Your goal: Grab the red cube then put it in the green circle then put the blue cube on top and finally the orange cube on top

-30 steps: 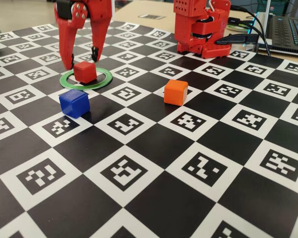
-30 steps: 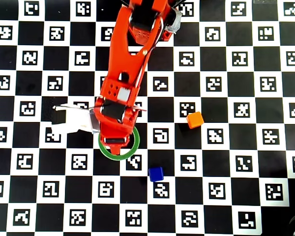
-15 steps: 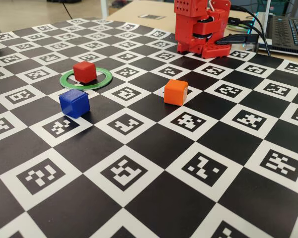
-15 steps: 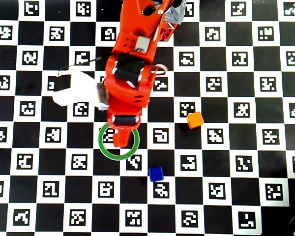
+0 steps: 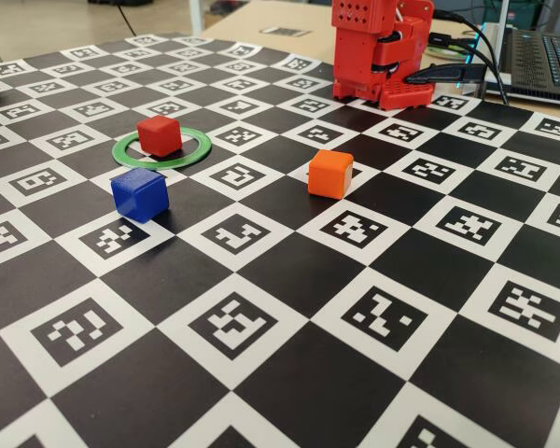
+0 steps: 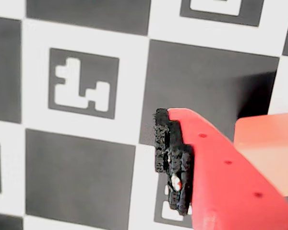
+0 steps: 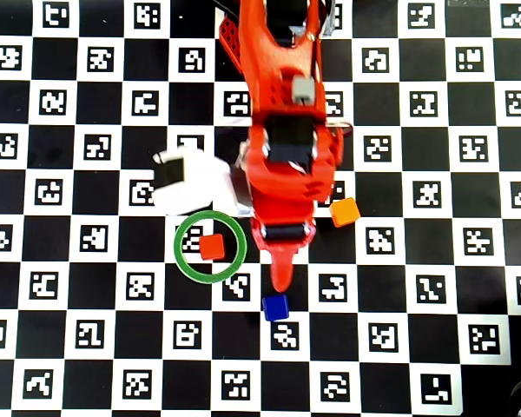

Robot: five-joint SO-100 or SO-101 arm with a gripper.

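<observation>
The red cube (image 7: 212, 247) sits inside the green circle (image 7: 185, 266). The gripper (image 7: 280, 280) hovers just at twelve o'clock of the blue cube (image 7: 275, 307); its jaw opening I cannot tell. Centre over blue before descending, probably needing slight forward reach.

Count: three cubes total, one each of red cube (image 5: 159, 135), blue cube (image 5: 139, 194), orange cube (image 5: 330, 174). One green circle (image 5: 194, 152) far left on the board in the fixed view, red one inside it. One robot arm (image 7: 282, 130). One laptop (image 5: 543, 58) far right, off the board.
</observation>
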